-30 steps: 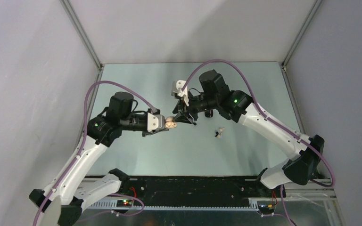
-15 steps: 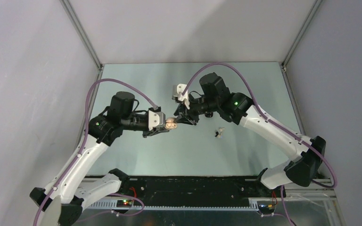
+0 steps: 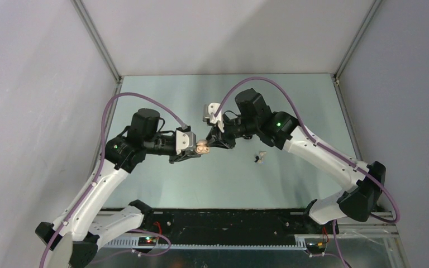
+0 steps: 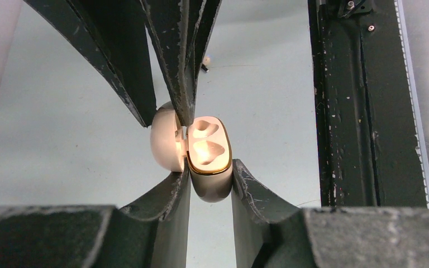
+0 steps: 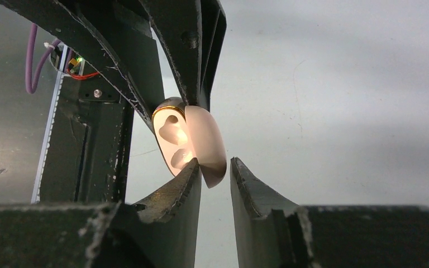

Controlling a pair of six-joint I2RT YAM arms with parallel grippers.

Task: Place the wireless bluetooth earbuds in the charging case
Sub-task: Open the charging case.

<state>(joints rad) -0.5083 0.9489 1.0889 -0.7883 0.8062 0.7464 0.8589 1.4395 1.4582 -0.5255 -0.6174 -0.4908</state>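
The charging case (image 3: 203, 147) is a small pale pebble with a gold rim, open, with two empty cavities (image 4: 208, 146). My left gripper (image 3: 195, 149) is shut on its base (image 4: 212, 187) and holds it above the table. My right gripper (image 3: 214, 142) comes from the other side. Its jaws straddle the lid (image 5: 208, 142): one finger touches at the hinge, and a small gap shows at the other. A tiny black-and-white piece, seemingly the earbuds (image 3: 260, 157), lies on the table to the right. It also shows far off in the left wrist view (image 4: 205, 61).
A black rail with wiring (image 3: 229, 220) runs along the near table edge. The grey walls and metal frame posts (image 3: 98, 42) enclose the table on three sides. Purple cables (image 3: 268, 81) arch over both arms.
My right gripper has crept left onto the case lid and its wrist has sunk slightly. My left gripper and the case have stayed still.
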